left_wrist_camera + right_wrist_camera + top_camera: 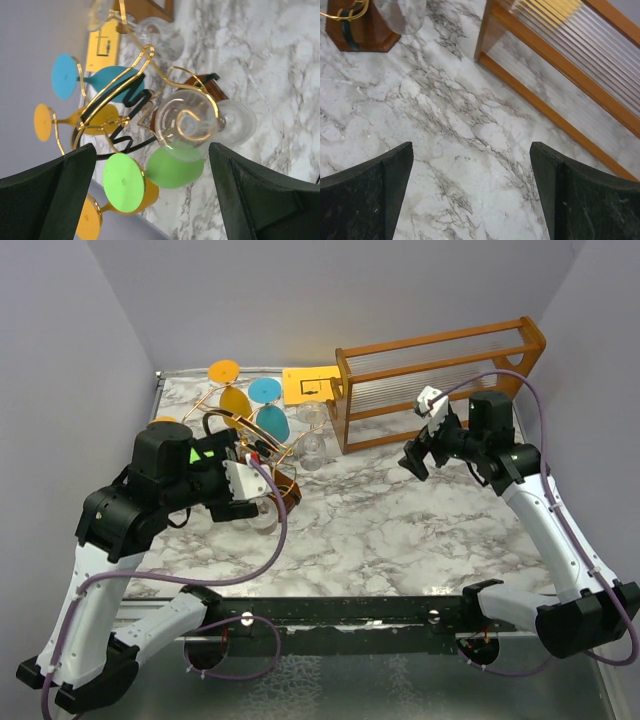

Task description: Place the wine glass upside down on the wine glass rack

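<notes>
A clear wine glass (237, 123) hangs upside down on the wine glass rack (145, 56), its round foot caught in a curly gold wire arm and its bowl pointing at the marble. In the top view its bowl (263, 517) shows just below my left gripper (250, 485). That left gripper (152, 200) is open, its fingers wide on either side of the glass and of a green glass (174, 169), touching neither. My right gripper (420, 455) hovers open over bare marble right of the rack (245, 430); in its wrist view, the right gripper (470, 195) holds nothing.
Blue (268, 405), yellow (230, 392) and other clear glasses (312, 432) hang on the rack. A large orange-brown wooden frame with clear rods (440, 380) stands at the back right, a yellow card (305, 385) beside it. The rack's brown base (362, 35) sits on the marble table (400, 530).
</notes>
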Robot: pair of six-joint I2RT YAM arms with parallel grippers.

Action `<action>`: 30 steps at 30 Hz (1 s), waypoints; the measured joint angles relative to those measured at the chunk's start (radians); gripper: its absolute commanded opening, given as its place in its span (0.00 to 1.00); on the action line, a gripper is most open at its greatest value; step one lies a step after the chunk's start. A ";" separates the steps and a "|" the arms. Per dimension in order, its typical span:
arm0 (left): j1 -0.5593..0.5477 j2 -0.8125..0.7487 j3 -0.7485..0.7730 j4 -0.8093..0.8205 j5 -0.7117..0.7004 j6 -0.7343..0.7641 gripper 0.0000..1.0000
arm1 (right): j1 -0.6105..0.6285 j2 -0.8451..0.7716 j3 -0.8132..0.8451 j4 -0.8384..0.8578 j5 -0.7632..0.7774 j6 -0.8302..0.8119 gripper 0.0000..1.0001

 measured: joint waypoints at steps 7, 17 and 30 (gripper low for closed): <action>0.084 -0.081 -0.060 0.313 -0.254 -0.365 0.99 | 0.000 0.003 0.018 -0.008 0.180 0.105 1.00; 0.214 -0.039 -0.123 0.594 -0.620 -0.668 0.99 | 0.000 -0.028 0.021 0.071 0.480 0.196 1.00; 0.343 -0.113 -0.302 0.739 -0.593 -0.791 0.99 | 0.000 -0.187 -0.021 0.132 0.507 0.217 0.99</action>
